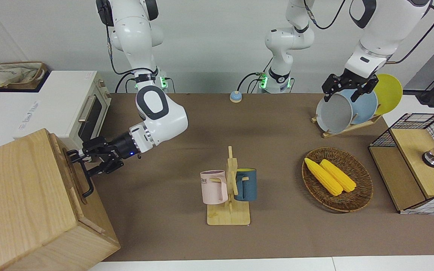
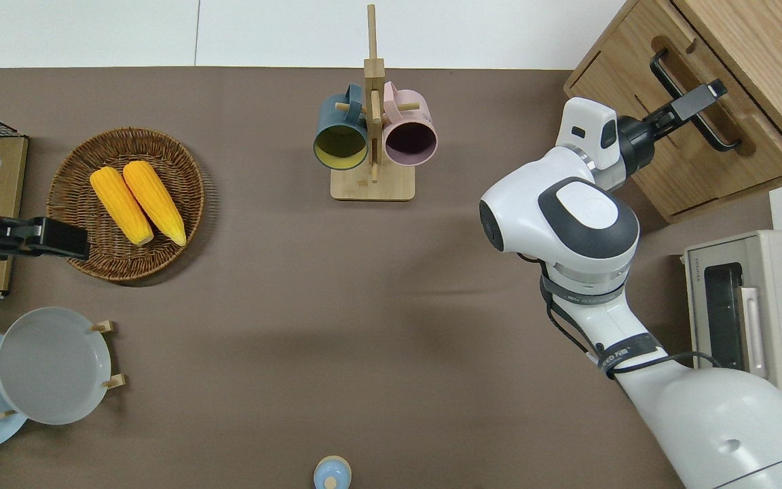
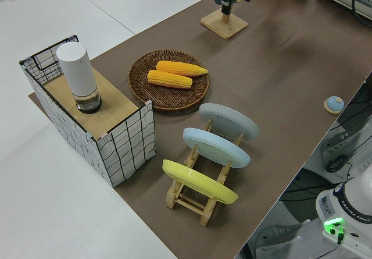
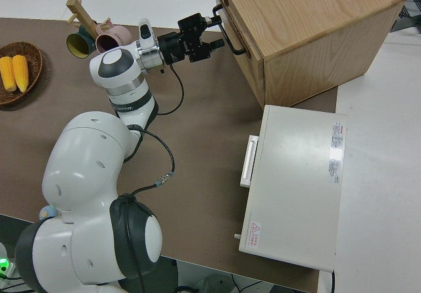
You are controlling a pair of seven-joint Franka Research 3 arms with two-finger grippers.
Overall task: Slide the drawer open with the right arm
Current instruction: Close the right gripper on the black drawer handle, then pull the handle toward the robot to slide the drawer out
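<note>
right gripper (image 1: pixel 89 160) at drawer (image 2: pixel 686 146) handle (image 1: pixel 82 176) | fingers seemingly spread around it | left arm parked

A brown mat (image 1: pixel 285 124) covers the long table, with bare white tabletop (image 2: pixel 282 30) showing along its edge farthest from the robots. A plain pale wall (image 1: pixel 217 41) rises past the robots' end, and a grey panel (image 1: pixel 433 64) stands at the corner toward the left arm's end. The light is even and soft, casting only faint shadows on the mat.
</note>
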